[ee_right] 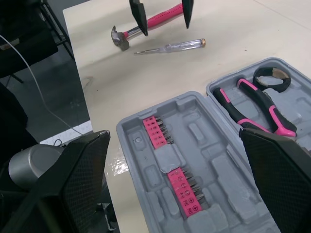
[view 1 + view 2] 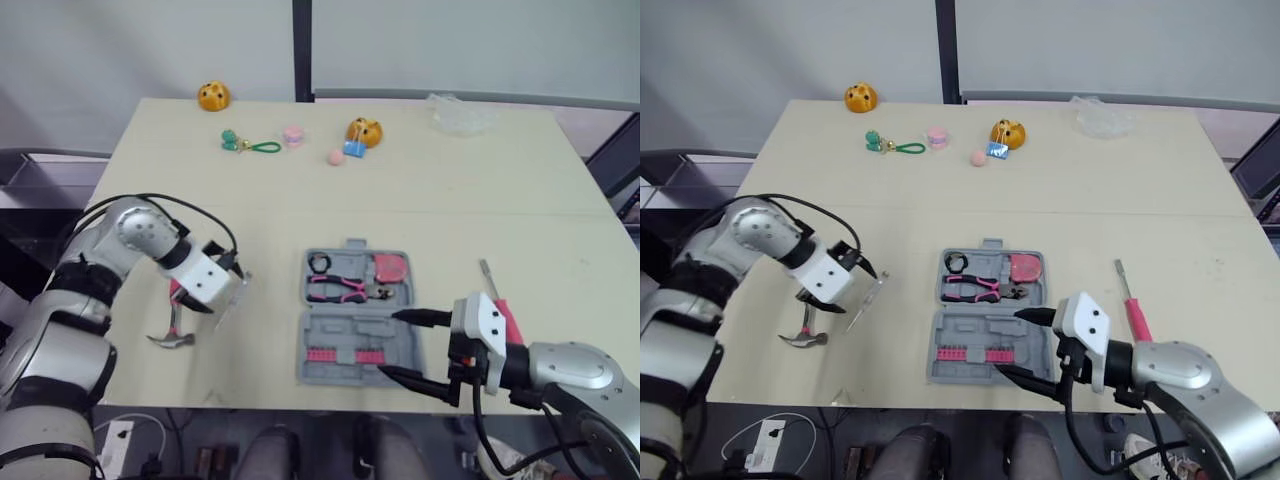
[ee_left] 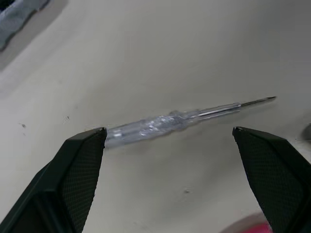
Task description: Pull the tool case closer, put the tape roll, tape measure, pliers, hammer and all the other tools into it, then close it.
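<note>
The grey tool case [image 2: 350, 335] lies open near the table's front edge. Its far half holds the black tape roll [image 2: 319, 263], the pink pliers [image 2: 340, 288] and the pink tape measure [image 2: 390, 268]. Its near half holds pink bits. My right gripper [image 2: 386, 342] is open, with its fingers spread across the case's right side. To the left, my left gripper [image 3: 169, 131] is open just above a clear screwdriver [image 3: 160, 124], one finger at either end. The pink-handled hammer [image 2: 172, 325] lies just left of that. A red screwdriver [image 2: 1132, 305] lies right of the case.
At the table's far side are two orange toys [image 2: 212, 96] [image 2: 364, 131], a green key ring [image 2: 250, 145], small pink pieces [image 2: 292, 135] and a clear plastic bag [image 2: 460, 112]. The case sits close to the front edge.
</note>
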